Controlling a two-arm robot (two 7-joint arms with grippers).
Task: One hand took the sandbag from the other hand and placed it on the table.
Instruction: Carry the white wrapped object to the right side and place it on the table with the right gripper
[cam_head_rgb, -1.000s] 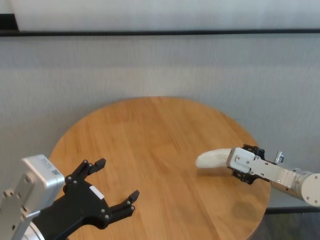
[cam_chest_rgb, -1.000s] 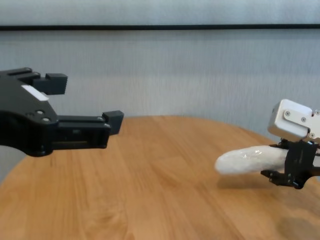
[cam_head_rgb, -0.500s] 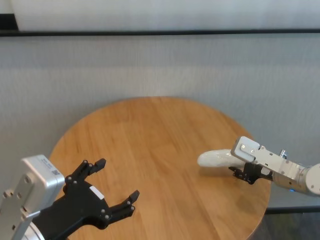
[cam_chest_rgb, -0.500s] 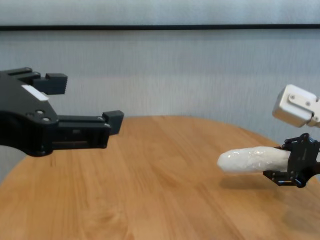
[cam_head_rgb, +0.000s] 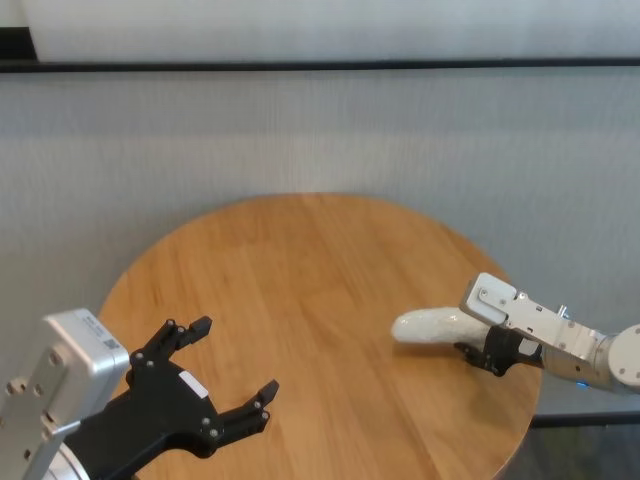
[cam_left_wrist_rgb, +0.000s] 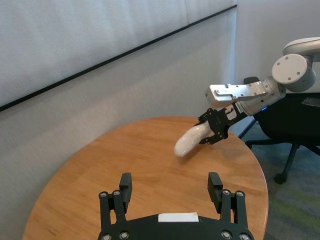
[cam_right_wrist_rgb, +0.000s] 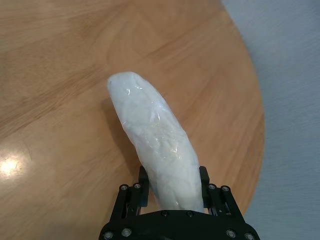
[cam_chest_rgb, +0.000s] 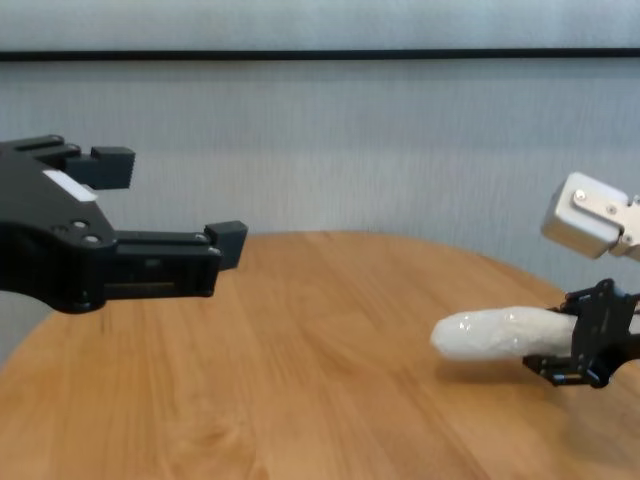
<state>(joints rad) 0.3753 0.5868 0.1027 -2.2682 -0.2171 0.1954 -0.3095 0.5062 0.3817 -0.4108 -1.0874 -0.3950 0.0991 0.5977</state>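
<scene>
The white crinkly sandbag (cam_head_rgb: 425, 326) is held by one end in my right gripper (cam_head_rgb: 482, 350), which is shut on it near the right edge of the round wooden table (cam_head_rgb: 300, 270). The bag lies almost level, very low over the wood (cam_chest_rgb: 495, 333); I cannot tell whether it touches. The right wrist view shows the fingers (cam_right_wrist_rgb: 204, 176) clamped on the bag (cam_right_wrist_rgb: 157, 145). My left gripper (cam_head_rgb: 235, 358) is open and empty above the table's near left, far from the bag (cam_left_wrist_rgb: 192, 141).
A grey wall stands behind the table. The table's right rim (cam_head_rgb: 530, 400) is close under the right wrist. A black office chair (cam_left_wrist_rgb: 290, 130) stands on the floor beyond that side.
My right gripper has gone down with the sandbag a little, to just over the wood, and the bag now lies flatter. The left gripper has not moved.
</scene>
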